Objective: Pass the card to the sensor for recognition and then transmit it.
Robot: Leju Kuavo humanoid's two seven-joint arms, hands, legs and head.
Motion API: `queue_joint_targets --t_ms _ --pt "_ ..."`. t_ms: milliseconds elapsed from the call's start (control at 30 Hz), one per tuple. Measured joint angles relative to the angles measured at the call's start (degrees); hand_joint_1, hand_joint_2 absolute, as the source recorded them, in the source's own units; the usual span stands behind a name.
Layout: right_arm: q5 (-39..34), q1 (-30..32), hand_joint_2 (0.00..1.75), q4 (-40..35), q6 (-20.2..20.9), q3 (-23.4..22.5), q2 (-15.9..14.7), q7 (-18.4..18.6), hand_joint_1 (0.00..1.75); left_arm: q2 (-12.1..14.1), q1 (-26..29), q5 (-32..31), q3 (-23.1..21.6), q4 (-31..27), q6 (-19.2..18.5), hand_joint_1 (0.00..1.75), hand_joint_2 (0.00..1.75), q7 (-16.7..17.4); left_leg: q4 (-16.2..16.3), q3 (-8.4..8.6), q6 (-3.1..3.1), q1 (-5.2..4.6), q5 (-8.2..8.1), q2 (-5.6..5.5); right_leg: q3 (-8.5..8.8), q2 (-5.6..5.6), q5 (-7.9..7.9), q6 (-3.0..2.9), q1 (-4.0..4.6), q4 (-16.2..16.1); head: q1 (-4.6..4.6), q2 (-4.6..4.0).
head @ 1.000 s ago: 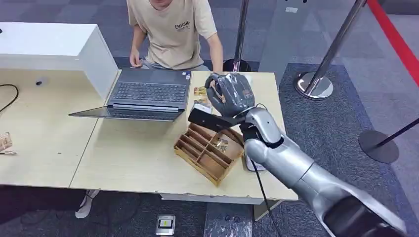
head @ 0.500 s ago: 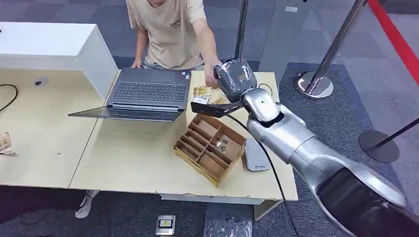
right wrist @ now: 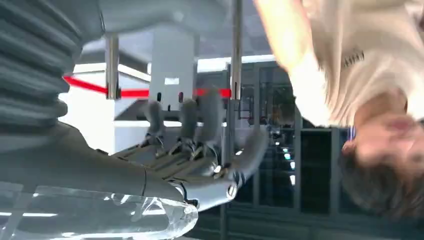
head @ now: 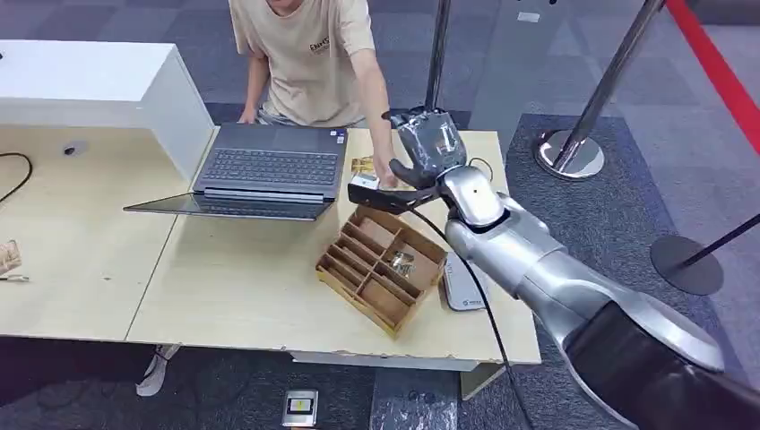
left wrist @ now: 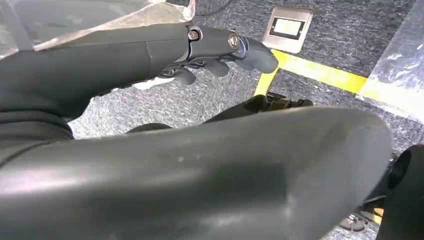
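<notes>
In the head view, you see the right hand (head: 428,148) raised over the far right part of the worktop (head: 224,296), palm turned away, fingers apart and nothing in it. The person (head: 314,54) behind the worktop reaches an arm down beside it, and a small white thing at that person's fingers, just left of the robot's thumb, is part of the camera mount on the robot's wrist. My judgement: the handover is done or nearly done, and what is left is to bring the arm back. The sensor (head: 463,283) lies flat near the right edge, beside the wooden tray (head: 379,270); the laptop (head: 269,170) stands to the left. Room is open to the right of the arm, but the posts (head: 600,90) stand there, and the tray is to the left of the forearm. In the left wrist view, the left hand (left wrist: 220,50) hangs above the floor, fingers loosely curled and holding nothing. In the right wrist view, the right hand has fingers spread and is empty, with the person close in front, so you should withdraw slowly.
</notes>
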Motion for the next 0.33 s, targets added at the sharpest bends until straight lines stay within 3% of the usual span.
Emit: queue_joint_targets --t_ms 100,233,333 --pt "-3.4 0.2 0.00 0.0 -2.5 -0.8 0.0 -1.2 0.00 0.0 0.0 0.0 0.0 0.0 -0.1 0.00 0.00 0.0 0.0 0.00 0.00 0.00 0.00 0.01 -0.01 0.00 0.00 0.00 0.00 0.0 0.00 0.00" --pt "-19.3 2.9 0.00 -3.1 -9.2 -7.2 0.1 -7.2 0.00 0.0 -0.1 0.0 0.0 0.0 -0.4 0.00 0.00 0.2 0.0 0.00 0.00 0.01 0.00 -0.03 0.01 -0.01 0.00 0.00 0.01 0.0 0.00 0.00" --pt "-31.8 7.9 0.00 -8.6 -9.7 -11.3 0.3 -10.5 0.00 0.0 -0.1 0.5 0.0 0.0 -0.1 0.00 0.00 0.7 0.0 0.01 0.00 0.02 -0.01 -0.02 0.01 0.03 0.00 0.00 0.02 0.0 0.00 0.00"
